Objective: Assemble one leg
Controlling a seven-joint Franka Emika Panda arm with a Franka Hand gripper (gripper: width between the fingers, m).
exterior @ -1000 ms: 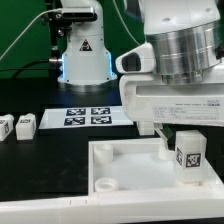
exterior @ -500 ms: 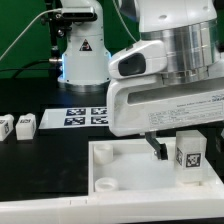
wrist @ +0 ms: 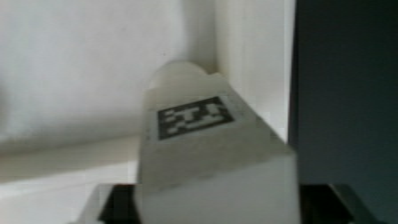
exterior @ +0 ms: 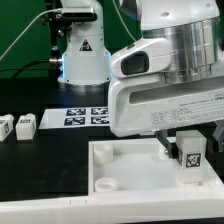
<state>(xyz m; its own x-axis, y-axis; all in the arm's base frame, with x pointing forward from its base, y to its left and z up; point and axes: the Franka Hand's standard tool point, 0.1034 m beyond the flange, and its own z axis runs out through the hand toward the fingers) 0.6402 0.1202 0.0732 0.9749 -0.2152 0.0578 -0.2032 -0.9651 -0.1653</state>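
My gripper (exterior: 186, 148) is closing on a leg (exterior: 190, 159), a small white block with a black-and-white tag. It stands upright on the right part of the large white tray-like piece (exterior: 125, 152). In the wrist view the leg (wrist: 210, 130) fills the middle and points away from the camera. It sits in my gripper (wrist: 217, 204), with a dark finger (wrist: 118, 206) on each side. Two more legs (exterior: 5, 127) (exterior: 26, 124) stand on the black table at the exterior view's left.
The marker board (exterior: 88, 117) lies flat behind the tray-like piece. The arm's white base (exterior: 83, 55) stands at the back. A round corner socket (exterior: 102, 184) shows at the tray piece's near left corner.
The hand's white body has swung toward the exterior view's left. The leg has stayed on the same part of the tray-like piece.
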